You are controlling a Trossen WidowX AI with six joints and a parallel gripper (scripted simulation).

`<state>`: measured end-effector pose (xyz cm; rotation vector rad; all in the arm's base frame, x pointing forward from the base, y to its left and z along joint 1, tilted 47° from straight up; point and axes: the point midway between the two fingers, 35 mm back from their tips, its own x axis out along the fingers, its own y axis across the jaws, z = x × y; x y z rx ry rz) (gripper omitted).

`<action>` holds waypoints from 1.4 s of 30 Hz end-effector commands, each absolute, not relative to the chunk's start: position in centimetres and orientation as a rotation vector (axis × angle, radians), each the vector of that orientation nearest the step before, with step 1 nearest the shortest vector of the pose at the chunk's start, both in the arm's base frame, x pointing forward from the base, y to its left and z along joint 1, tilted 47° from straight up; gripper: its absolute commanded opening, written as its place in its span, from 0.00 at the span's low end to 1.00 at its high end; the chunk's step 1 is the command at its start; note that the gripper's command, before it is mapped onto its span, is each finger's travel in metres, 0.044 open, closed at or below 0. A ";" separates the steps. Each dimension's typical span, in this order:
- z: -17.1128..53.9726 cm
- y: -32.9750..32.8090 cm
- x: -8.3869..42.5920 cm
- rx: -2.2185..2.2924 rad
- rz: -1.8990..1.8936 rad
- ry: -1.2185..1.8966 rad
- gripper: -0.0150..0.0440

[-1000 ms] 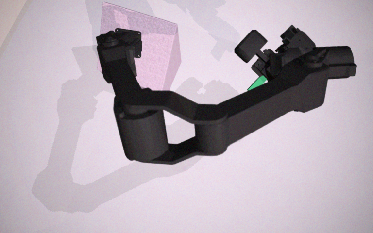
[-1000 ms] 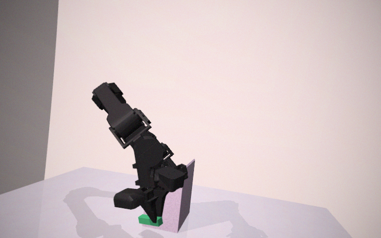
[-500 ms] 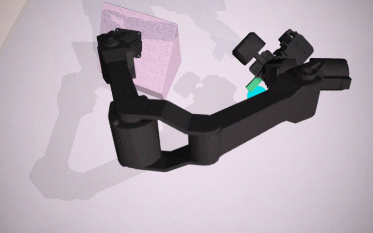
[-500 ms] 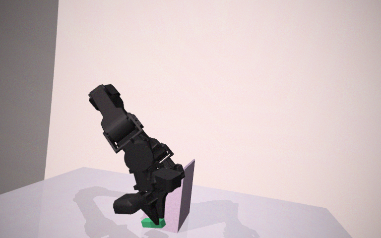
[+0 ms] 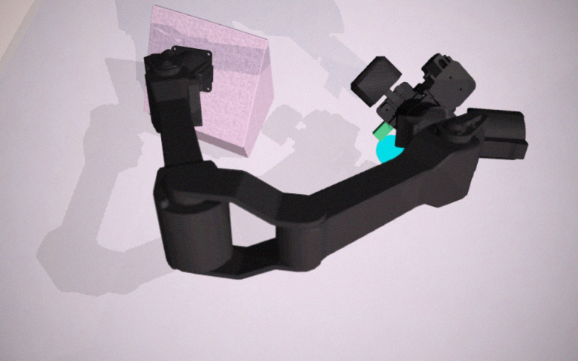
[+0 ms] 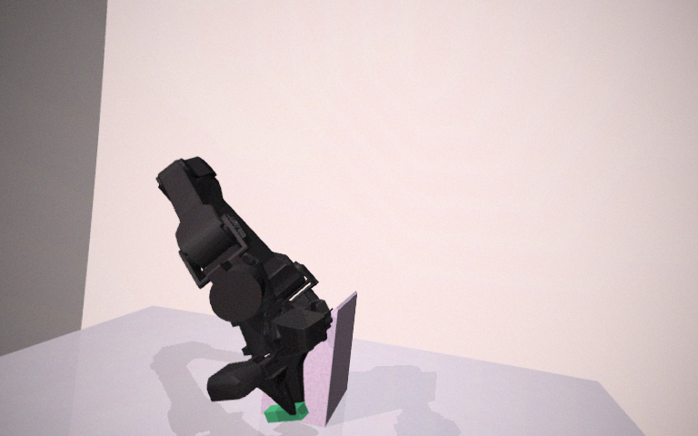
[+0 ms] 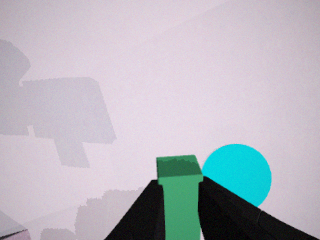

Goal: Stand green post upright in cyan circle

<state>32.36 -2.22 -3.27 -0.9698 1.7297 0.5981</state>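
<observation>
The green post (image 5: 382, 131) (image 6: 280, 413) (image 7: 181, 215) is held between the fingertips of my gripper (image 6: 298, 408) (image 7: 178, 187). In the exterior view it is close to horizontal, not upright, and appears low over the table. My gripper is shut on it; its fingertips are hidden in the top view. The cyan circle (image 5: 387, 149) (image 7: 240, 172) lies flat on the table. In the wrist view it is just right of the post's end, partly behind the right finger. In the top view the arm covers part of it. It cannot be seen in the exterior view.
A large pink slanted block (image 5: 229, 101) (image 6: 344, 360) stands near the arm's base in the top view and behind the gripper in the exterior view. Its corner shows at the wrist view's lower left. The arm (image 5: 362, 191) spans the middle of the top view. Shadows fall across the table.
</observation>
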 end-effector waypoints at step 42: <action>-3.9 -2.6 31.8 -0.782 0.794 1.487 0.29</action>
